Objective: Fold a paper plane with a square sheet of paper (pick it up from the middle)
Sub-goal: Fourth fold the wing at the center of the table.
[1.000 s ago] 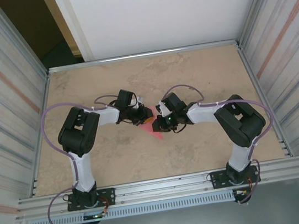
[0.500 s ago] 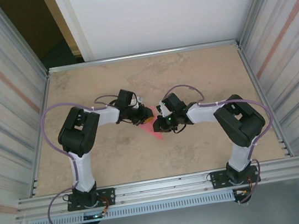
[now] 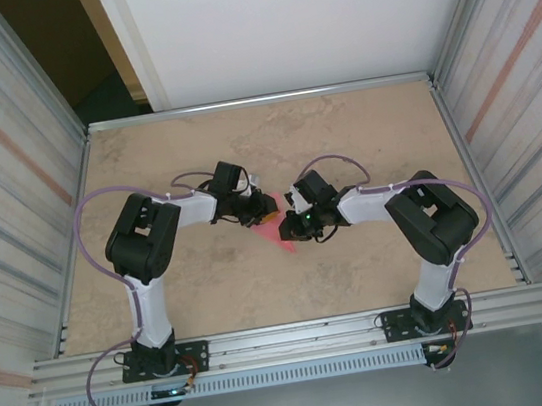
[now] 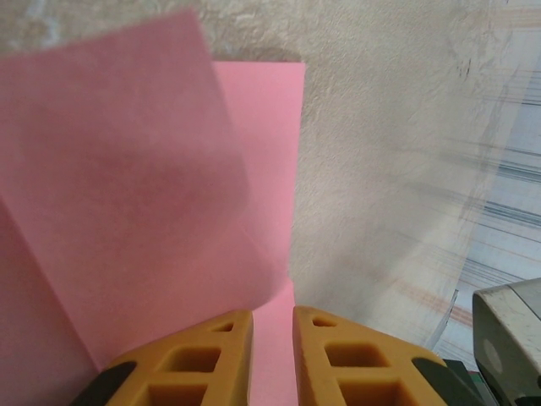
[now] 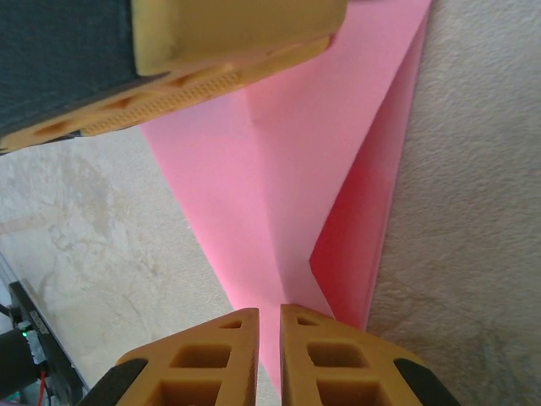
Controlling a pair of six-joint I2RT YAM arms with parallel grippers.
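Left fingers (image 4: 199,359) sit almost together at 6 o'clock in their wrist view, and we see them pinching an edge of the pink paper sheet (image 4: 127,194), whose lifted flap spreads toward 10 o'clock. Our right fingers (image 5: 338,359), likewise nearly closed, nip the narrow end of the creased sheet. Its wedge widens toward 1 o'clock, with a left finger at 11 o'clock. From above, we find the sheet mid-worktop (image 3: 213,292), with the left arm at 9 o'clock and the right at 3 o'clock.

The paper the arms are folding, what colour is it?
Pink, plain with no pattern. The paper shows best in the right wrist view.
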